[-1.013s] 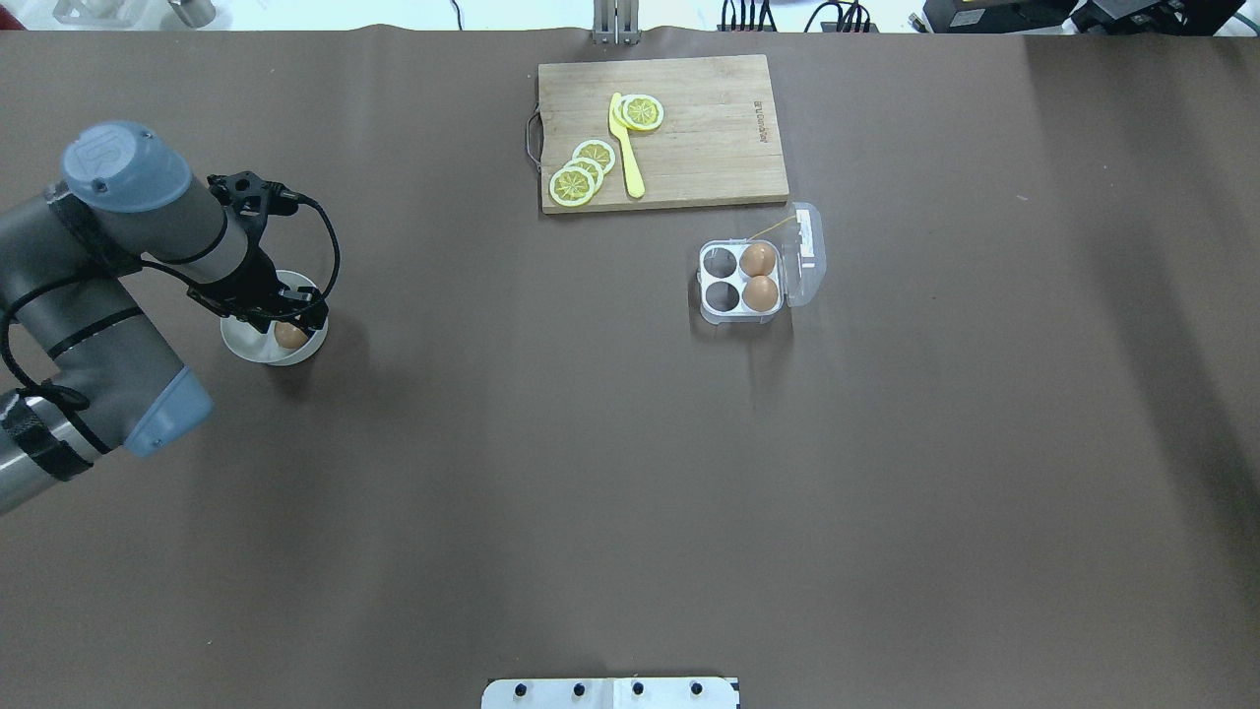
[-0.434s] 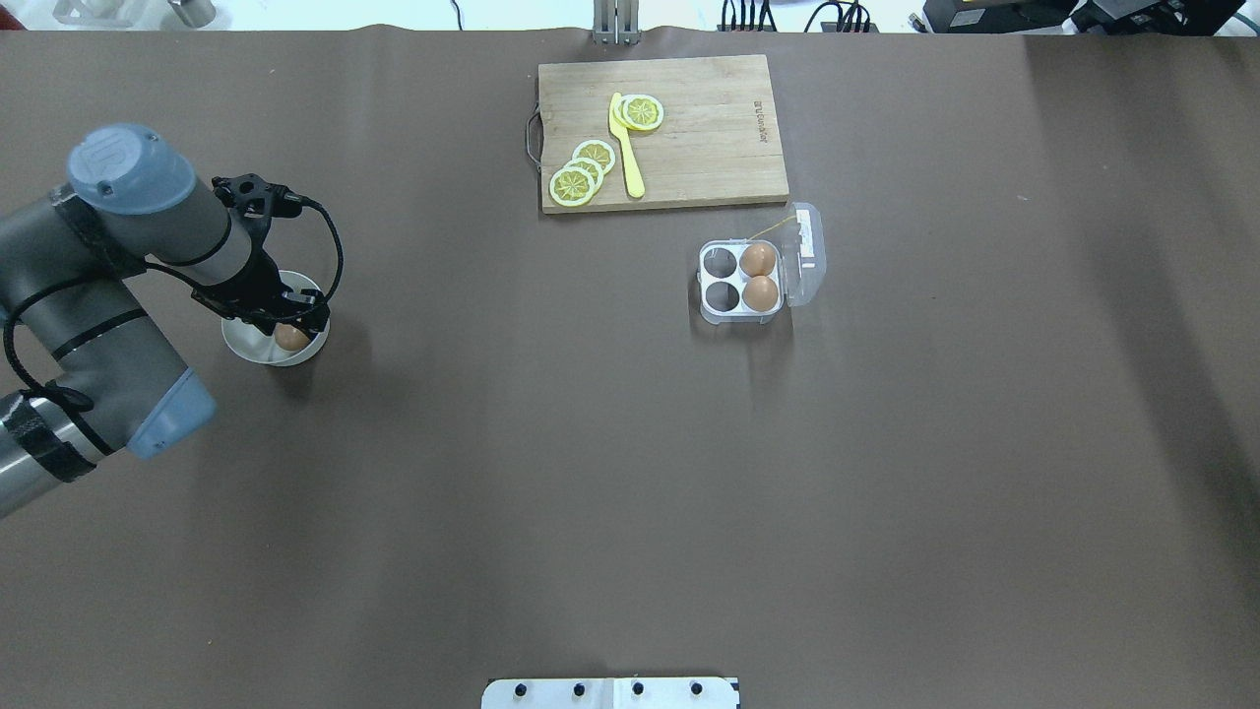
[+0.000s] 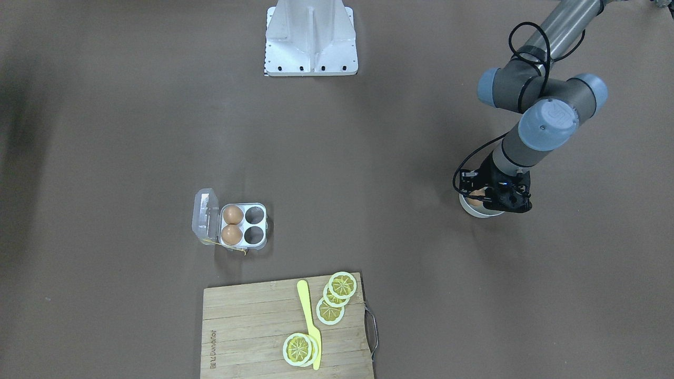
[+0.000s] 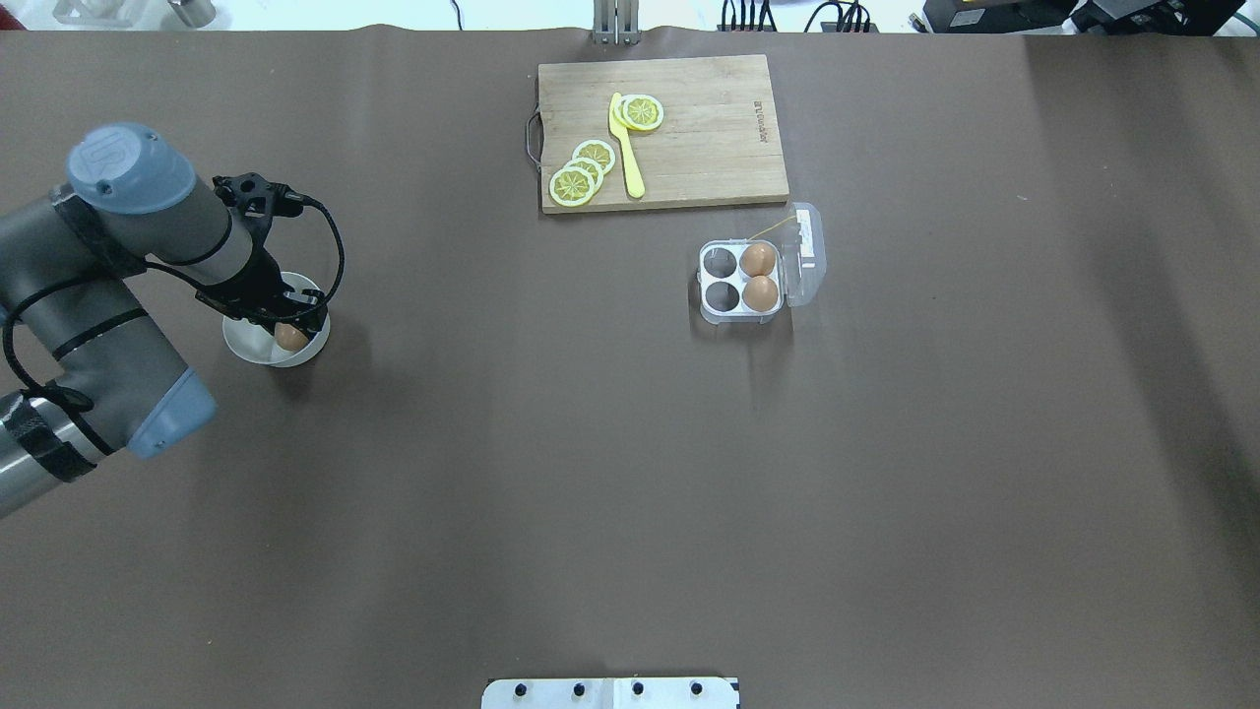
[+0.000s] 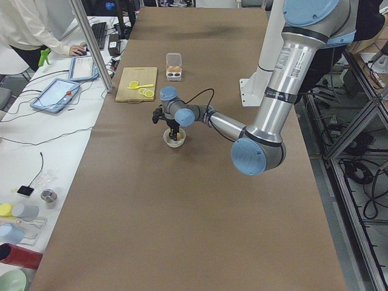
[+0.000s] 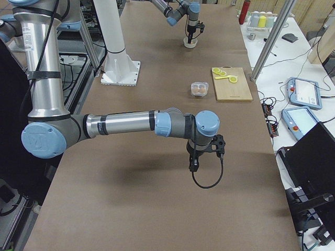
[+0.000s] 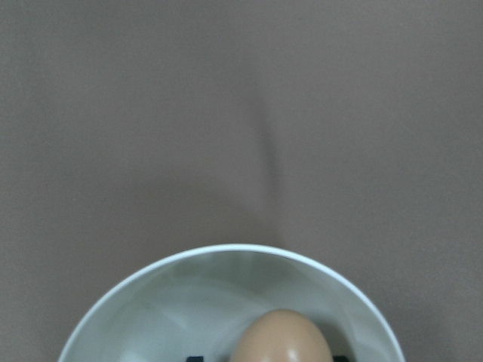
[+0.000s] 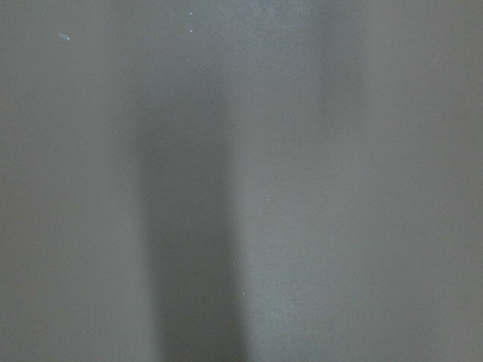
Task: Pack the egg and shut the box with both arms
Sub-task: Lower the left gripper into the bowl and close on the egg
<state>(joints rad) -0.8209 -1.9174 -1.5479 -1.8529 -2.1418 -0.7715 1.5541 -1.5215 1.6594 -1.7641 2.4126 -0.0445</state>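
A tan-brown egg [image 4: 290, 337] lies in a round white bowl [image 4: 239, 344] at the table's left. My left gripper [image 4: 283, 321] reaches down into the bowl. In the left wrist view its black tips show at the bottom edge on both sides of the egg [image 7: 281, 338], with a small gap on one side. The clear egg box [image 4: 722, 279] stands open near the middle, lid [image 4: 807, 251] folded back, with two eggs [image 4: 758, 277] in the right-hand cells and two cells empty. My right gripper [image 6: 193, 166] hangs over bare table, seen only from the side; I cannot tell how far it is open.
A wooden cutting board [image 4: 689, 128] with lemon slices [image 4: 581, 175] and a yellow knife [image 4: 626, 148] lies behind the box. The white robot base [image 3: 310, 37] is at the table's near edge. Brown table lies between the bowl and the box.
The left arm shifted slightly to the right over the bowl, then held still. The egg and bowl stay where they were.
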